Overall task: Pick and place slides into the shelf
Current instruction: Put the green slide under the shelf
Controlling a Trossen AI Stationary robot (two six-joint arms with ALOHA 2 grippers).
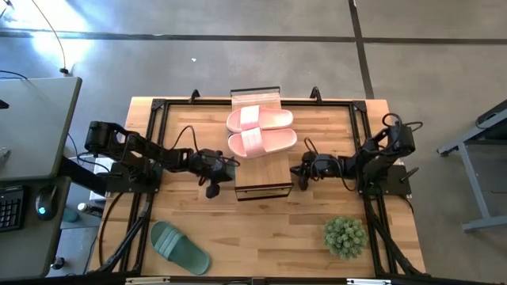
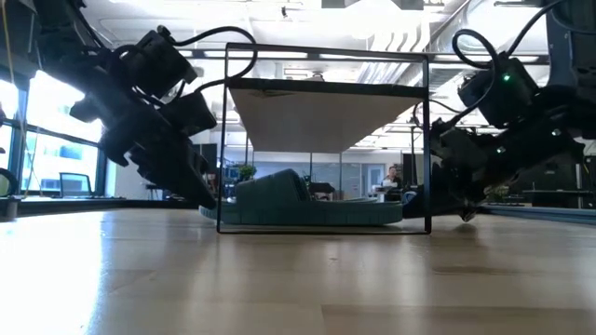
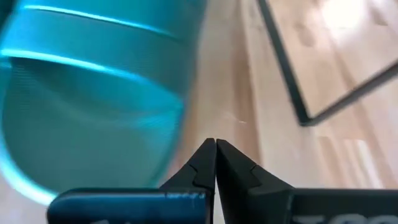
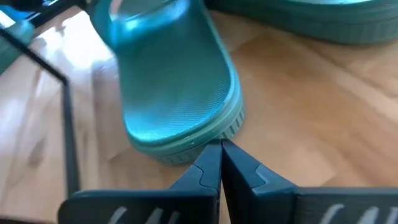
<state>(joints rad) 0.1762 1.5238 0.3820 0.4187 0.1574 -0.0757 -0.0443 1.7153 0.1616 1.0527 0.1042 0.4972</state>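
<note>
The shelf (image 1: 261, 170) stands mid-table with two pink slides (image 1: 260, 119) (image 1: 262, 142) lying on its plank top. Green slides (image 2: 307, 207) lie on the table under it. One more green slide (image 1: 178, 247) lies sole-down at the near left. My left gripper (image 3: 216, 146) is shut at the shelf's left side, close beside a green slide (image 3: 93, 93). My right gripper (image 4: 221, 144) is shut at the shelf's right side, its tips at the end of a green slide (image 4: 174, 81). A further green slide (image 4: 311, 18) lies just beyond that one. My right gripper's shut fingertips meet the ribbed sole rim (image 4: 208, 140) at the rounded end of the green slide. They come slanting down from the table's right side, along the slide's length. The slide lies flat on the table. Whether my left gripper touches its slide, I cannot tell.
A small potted plant (image 1: 344, 236) stands at the near right. The shelf's thin black frame legs (image 3: 280, 62) (image 4: 68, 143) stand close to both grippers. Bare tabletop (image 1: 261, 237) lies between the loose green slide and the plant.
</note>
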